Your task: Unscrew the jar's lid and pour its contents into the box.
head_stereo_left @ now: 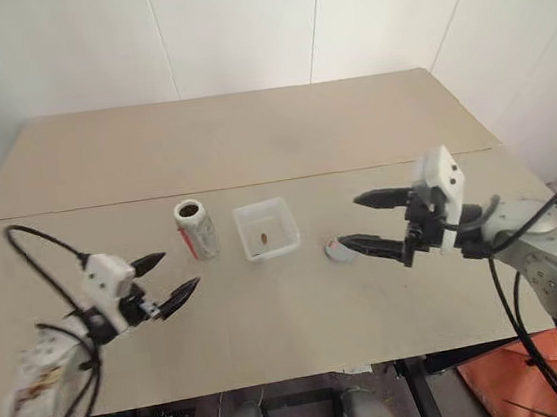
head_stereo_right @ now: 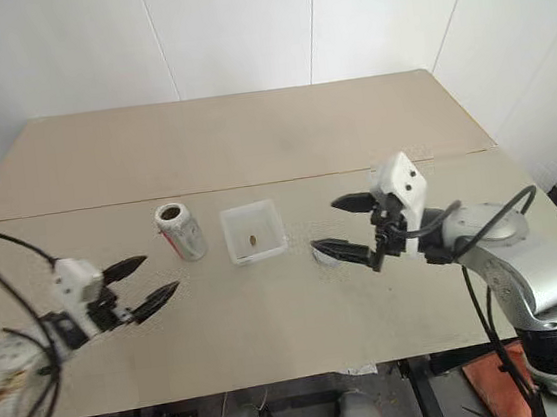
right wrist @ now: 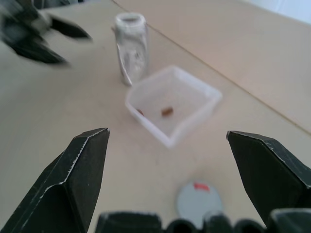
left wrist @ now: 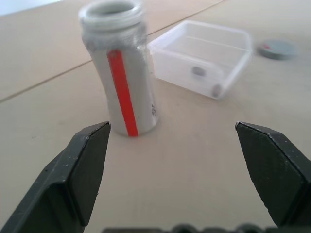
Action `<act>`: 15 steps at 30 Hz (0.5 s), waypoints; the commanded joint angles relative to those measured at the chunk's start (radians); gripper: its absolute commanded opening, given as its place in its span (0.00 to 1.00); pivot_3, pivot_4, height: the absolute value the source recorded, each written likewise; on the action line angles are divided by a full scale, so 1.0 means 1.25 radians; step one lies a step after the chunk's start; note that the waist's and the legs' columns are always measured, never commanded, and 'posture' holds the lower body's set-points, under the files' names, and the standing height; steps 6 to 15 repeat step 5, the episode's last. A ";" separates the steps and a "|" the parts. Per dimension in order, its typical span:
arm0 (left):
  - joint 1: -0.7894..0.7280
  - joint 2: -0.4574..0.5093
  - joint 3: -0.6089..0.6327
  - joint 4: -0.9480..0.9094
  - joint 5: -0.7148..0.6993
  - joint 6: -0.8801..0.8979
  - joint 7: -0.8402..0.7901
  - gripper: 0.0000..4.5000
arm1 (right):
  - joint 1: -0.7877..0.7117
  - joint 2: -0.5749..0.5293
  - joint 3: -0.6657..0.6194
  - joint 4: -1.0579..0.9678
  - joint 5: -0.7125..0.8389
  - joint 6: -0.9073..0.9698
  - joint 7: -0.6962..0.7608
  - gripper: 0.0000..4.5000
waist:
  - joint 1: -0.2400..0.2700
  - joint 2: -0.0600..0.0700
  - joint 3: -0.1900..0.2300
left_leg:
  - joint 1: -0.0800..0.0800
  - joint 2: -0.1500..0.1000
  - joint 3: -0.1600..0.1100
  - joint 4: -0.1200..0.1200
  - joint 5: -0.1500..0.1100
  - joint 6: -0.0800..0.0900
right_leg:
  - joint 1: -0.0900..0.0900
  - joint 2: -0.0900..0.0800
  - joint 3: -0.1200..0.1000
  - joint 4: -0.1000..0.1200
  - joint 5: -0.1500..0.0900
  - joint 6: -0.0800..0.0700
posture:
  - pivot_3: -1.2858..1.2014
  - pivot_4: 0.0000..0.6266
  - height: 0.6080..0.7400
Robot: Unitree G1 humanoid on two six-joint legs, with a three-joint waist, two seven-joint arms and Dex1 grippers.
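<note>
Where the table's (head_stereo_left: pixel 253 161) two boards meet, just on the near side of the seam, the jar (head_stereo_left: pixel 196 229) stands upright with its mouth open and uncapped. The box (head_stereo_left: pixel 267 229) sits just beside it on the robot's right, apart from it, with a few brownish bits of the contents (head_stereo_left: pixel 264 238) lying on its floor. The lid (head_stereo_left: pixel 340 251) lies flat on the table to the right of the box, red mark up. Left gripper (head_stereo_left: pixel 174 277) hovers near the jar on the near-left side, fingers spread wide, holding nothing. Right gripper (head_stereo_left: pixel 360 221) hangs just over the lid, fingers wide apart, one above the other, empty.
</note>
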 commanded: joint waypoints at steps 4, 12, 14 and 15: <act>-0.013 0.077 0.115 0.003 -0.065 0.017 -0.105 1.00 | 0.042 -0.029 -0.060 0.006 -0.007 -0.063 0.033 1.00 | 0.004 0.002 0.000 | 0.001 -0.001 0.001 0.000 0.000 0.000 | 0.000 0.000 0.000 0.000 -0.001 -0.001 | 0.52 0.24 1.00; -0.026 0.075 0.111 0.010 -0.069 0.021 -0.104 1.00 | 0.043 -0.029 -0.061 -0.002 -0.005 -0.059 0.031 1.00 | 0.004 0.002 0.000 | 0.002 -0.001 0.002 0.000 0.000 -0.001 | 0.001 0.000 0.001 0.000 -0.001 -0.001 | 0.52 0.24 1.00; -0.026 0.075 0.111 0.010 -0.069 0.021 -0.104 1.00 | 0.043 -0.029 -0.061 -0.002 -0.005 -0.059 0.031 1.00 | 0.004 0.002 0.000 | 0.002 -0.001 0.002 0.000 0.000 -0.001 | 0.001 0.000 0.001 0.000 -0.001 -0.001 | 0.52 0.24 1.00; -0.026 0.075 0.111 0.010 -0.069 0.021 -0.104 1.00 | 0.043 -0.029 -0.061 -0.002 -0.005 -0.059 0.031 1.00 | 0.004 0.002 0.000 | 0.002 -0.001 0.002 0.000 0.000 -0.001 | 0.001 0.000 0.001 0.000 -0.001 -0.001 | 0.52 0.24 1.00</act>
